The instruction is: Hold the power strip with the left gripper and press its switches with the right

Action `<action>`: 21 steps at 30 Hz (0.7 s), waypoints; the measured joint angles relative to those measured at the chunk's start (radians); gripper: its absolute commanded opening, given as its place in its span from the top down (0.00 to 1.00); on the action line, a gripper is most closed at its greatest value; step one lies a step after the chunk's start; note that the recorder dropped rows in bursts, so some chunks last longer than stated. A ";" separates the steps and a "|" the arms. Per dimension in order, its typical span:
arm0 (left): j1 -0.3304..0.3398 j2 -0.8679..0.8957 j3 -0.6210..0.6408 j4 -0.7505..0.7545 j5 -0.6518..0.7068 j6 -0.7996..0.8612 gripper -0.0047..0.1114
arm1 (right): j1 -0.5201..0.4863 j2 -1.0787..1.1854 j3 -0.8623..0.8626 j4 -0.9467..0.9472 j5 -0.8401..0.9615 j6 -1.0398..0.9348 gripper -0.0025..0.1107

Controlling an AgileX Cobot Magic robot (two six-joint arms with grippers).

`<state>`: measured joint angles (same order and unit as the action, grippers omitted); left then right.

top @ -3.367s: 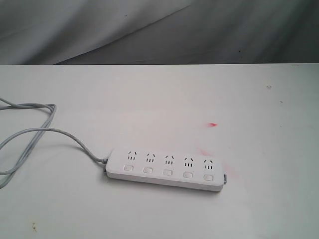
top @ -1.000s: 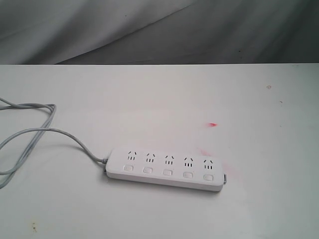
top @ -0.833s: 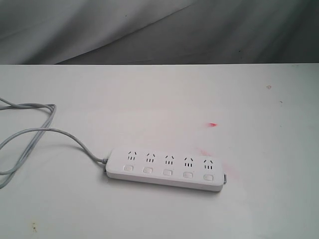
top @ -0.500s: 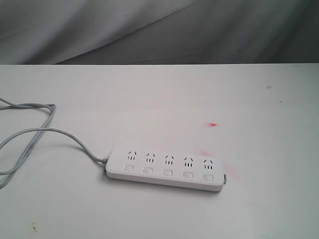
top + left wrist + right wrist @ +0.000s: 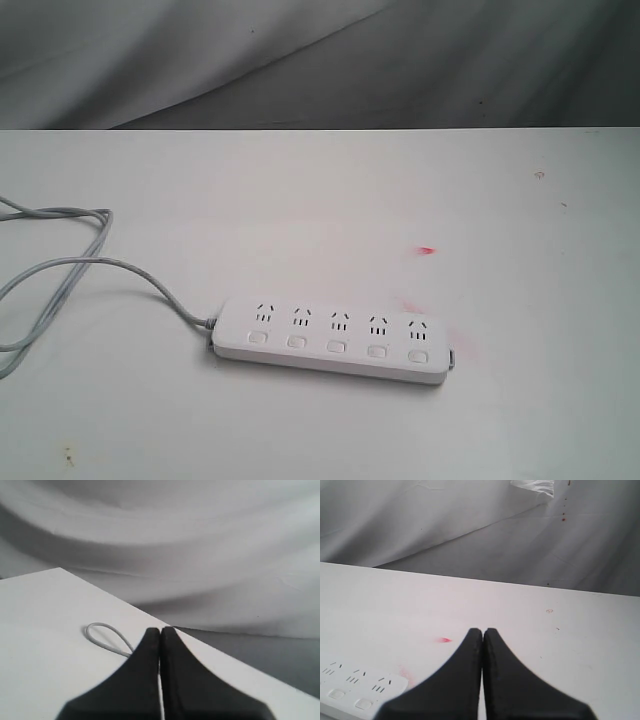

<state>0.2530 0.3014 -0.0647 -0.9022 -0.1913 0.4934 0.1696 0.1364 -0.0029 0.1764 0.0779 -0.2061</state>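
5 small white square switches [image 5: 336, 346] face up on the long white plastic power strip [image 5: 318, 358], flat on our white worktop [image 5: 300, 200], ready for pressing; our black left claw [image 5: 160, 630] and black right claw [image 5: 483, 630] are pressed together, empty.

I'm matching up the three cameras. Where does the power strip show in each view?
Exterior view: the power strip lies low, near the middle.
Left wrist view: not in it; only a grey cord loop shows.
Right wrist view: power strip's end, picture's lower left corner.
Shared landmark: the red mark, exterior and right wrist views.
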 measured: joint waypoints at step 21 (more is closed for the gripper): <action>-0.002 -0.150 0.060 0.691 0.369 -0.375 0.96 | 0.000 0.000 0.000 0.000 0.000 0.000 0.98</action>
<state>0.2508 0.1512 -0.0047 -0.2110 0.1778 0.1184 0.1696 0.1364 -0.0029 0.1764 0.0779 -0.2061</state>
